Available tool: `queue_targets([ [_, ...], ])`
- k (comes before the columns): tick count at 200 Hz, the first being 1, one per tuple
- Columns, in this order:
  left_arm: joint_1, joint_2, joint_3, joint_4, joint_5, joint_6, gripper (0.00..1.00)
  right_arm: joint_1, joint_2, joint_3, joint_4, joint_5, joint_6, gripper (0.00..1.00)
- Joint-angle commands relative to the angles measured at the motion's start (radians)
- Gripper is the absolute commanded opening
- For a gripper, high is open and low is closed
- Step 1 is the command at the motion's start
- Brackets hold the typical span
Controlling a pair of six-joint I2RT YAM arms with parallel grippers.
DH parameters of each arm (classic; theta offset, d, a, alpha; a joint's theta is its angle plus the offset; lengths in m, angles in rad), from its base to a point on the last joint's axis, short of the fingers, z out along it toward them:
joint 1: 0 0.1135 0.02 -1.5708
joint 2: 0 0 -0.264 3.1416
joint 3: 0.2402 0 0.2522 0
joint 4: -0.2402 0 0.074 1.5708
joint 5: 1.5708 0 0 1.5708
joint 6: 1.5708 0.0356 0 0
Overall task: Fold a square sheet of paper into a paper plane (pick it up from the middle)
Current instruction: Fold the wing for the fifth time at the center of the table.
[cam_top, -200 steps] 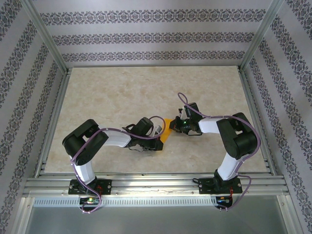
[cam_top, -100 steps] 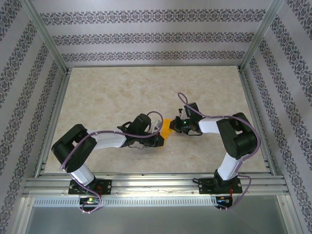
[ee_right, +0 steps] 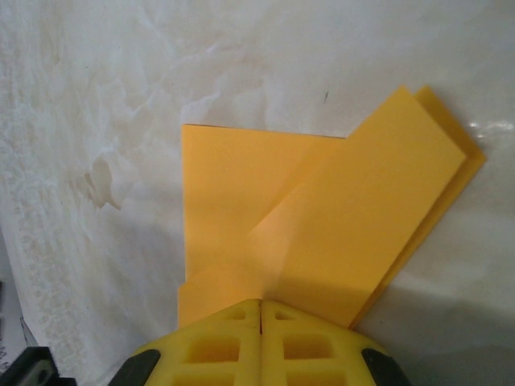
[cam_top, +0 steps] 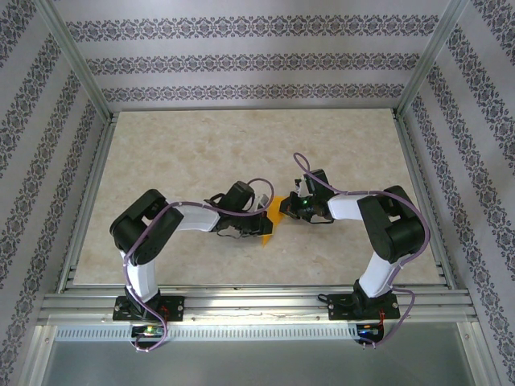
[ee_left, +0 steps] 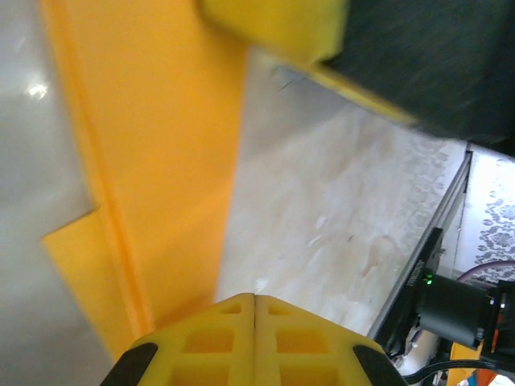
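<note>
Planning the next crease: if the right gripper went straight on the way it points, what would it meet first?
The folded orange paper, lying at the tips of the shut right gripper, possibly already touching; past it, bare table.

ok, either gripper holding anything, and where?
Neither visibly grips. Right gripper, shut, sits on the near edge of the folded orange paper; left gripper, shut, by its fold.

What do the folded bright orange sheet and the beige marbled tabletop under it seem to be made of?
Folded bright orange sheet: thin paper, matte; it holds sharp creases and flat layered flaps. Beige marbled tabletop: smooth, glossy, probably laminate or vinyl; glare spots show.
</note>
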Motion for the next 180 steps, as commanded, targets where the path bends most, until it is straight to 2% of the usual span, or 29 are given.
queue_targets([
  [1,0.004,0.011,-0.053,0.004,0.010,0.009,0.00,-0.005,0.053,-0.018,-0.080,0.071,-0.025,0.00],
  [31,0.003,0.020,-0.120,0.019,0.039,0.017,0.00,-0.006,0.056,-0.016,-0.083,0.071,-0.027,0.00],
  [59,0.003,-0.004,-0.126,-0.083,0.008,0.072,0.00,-0.006,0.056,-0.014,-0.085,0.072,-0.027,0.00],
  [85,0.000,-0.048,-0.115,-0.146,0.027,0.121,0.00,-0.006,0.055,-0.016,-0.086,0.074,-0.027,0.00],
  [130,-0.002,-0.072,-0.042,-0.330,-0.035,0.257,0.00,-0.004,0.060,-0.011,-0.085,0.072,-0.025,0.00],
  [155,0.000,-0.111,-0.014,-0.342,-0.064,0.252,0.00,-0.004,0.060,-0.008,-0.086,0.070,-0.027,0.00],
  [180,0.000,-0.163,0.010,-0.282,-0.070,0.209,0.01,-0.004,0.061,-0.008,-0.086,0.069,-0.027,0.00],
])
